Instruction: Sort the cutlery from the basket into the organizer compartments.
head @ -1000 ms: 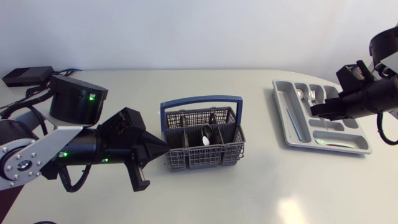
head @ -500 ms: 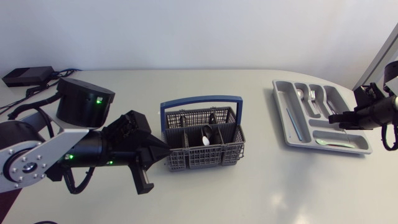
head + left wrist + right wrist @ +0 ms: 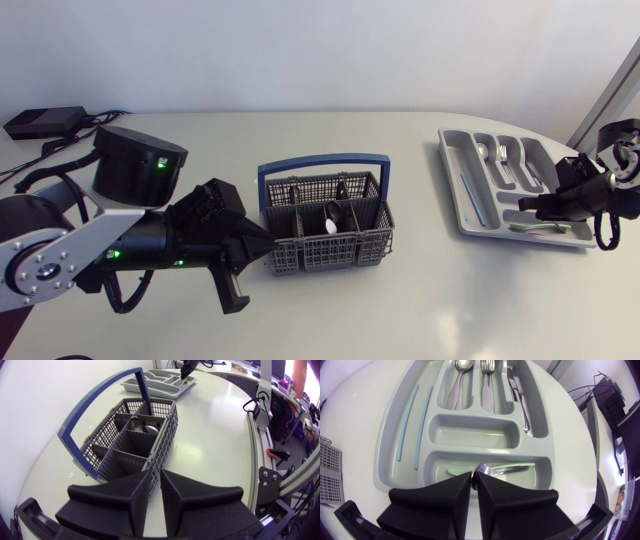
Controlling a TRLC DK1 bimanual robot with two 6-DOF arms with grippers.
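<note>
1. Organizer (image 3: 449,168), right of frame, holds sorted cutlery; I see my right gripper (image 3: 524,205) low over it, a spoon at its fingertips.
2. Basket (image 3: 320,256), centre: two spoons (image 3: 331,222) left to sort; my left gripper (image 3: 266,240) is clenched empty beside it.

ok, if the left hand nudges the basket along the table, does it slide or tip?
Probably slides: the basket is open plastic mesh with little more than two spoons showing, so likely light, and the table looks smooth. The tall blue handle could lever it over, so the left hand should push low. The thin mesh walls may flex a little.
</note>
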